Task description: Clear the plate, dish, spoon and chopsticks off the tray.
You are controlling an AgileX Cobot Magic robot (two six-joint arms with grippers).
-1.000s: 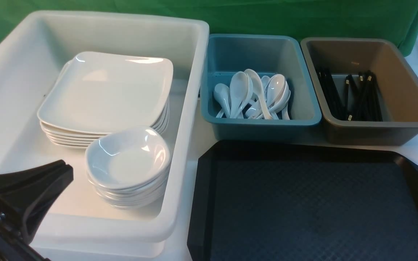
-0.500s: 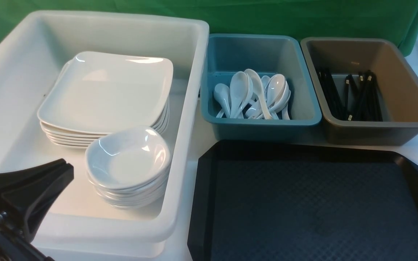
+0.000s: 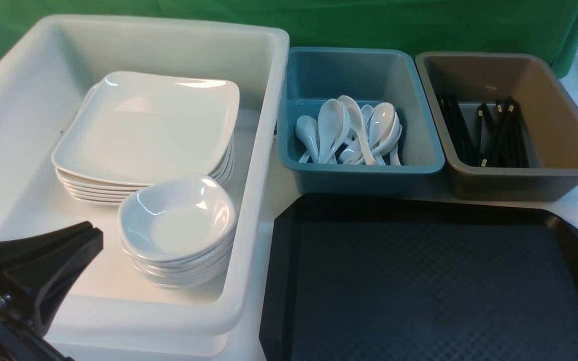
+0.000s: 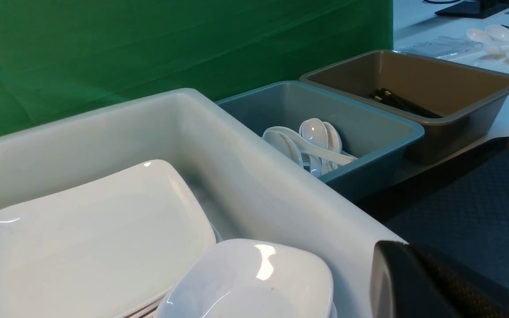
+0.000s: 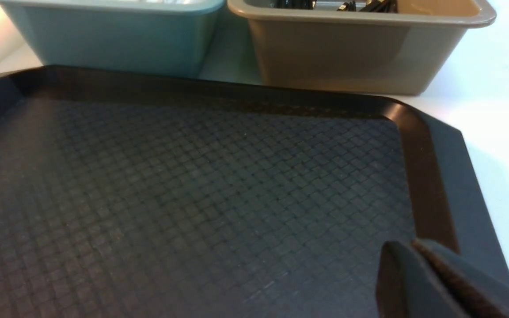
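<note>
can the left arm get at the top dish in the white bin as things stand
Probably yes: the left gripper, shut and empty, hangs over the white bin right beside the stacked dish, nothing between them.

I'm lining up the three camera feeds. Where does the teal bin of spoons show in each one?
Front view: teal bin, upper middle, behind the tray.
Left wrist view: teal bin, right of centre, spoons visible inside.
Right wrist view: teal bin, top left, outer wall only.
Shared landmark: brown bin beside it.
</note>
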